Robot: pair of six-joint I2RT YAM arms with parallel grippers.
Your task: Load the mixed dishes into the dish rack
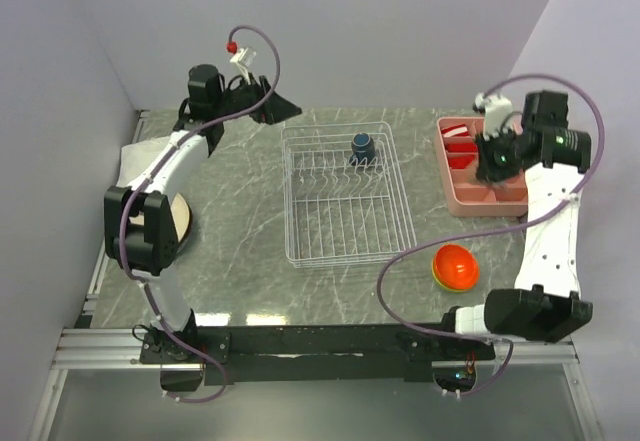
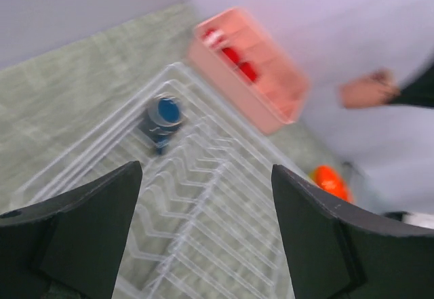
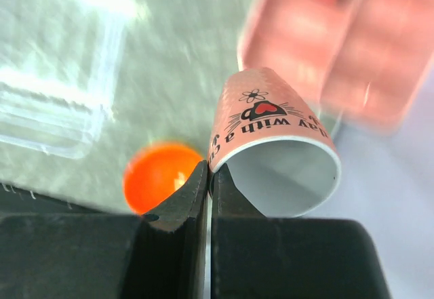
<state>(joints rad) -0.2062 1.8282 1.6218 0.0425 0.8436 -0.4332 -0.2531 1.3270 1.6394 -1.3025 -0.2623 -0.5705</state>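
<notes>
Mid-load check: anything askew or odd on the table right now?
The right gripper pinches a pink cup by a thin bit of its rim, so the cup hangs tilted, mouth sideways, near the pink tray. The blue mug sits in the dish rack; nothing looks spilled.

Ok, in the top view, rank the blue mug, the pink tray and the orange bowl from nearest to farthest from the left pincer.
1. Blue mug, at the far end of the dish rack, just right of the left pincer.
2. Pink tray, at the far right.
3. Orange bowl, at the near right, beyond the rack.
</notes>
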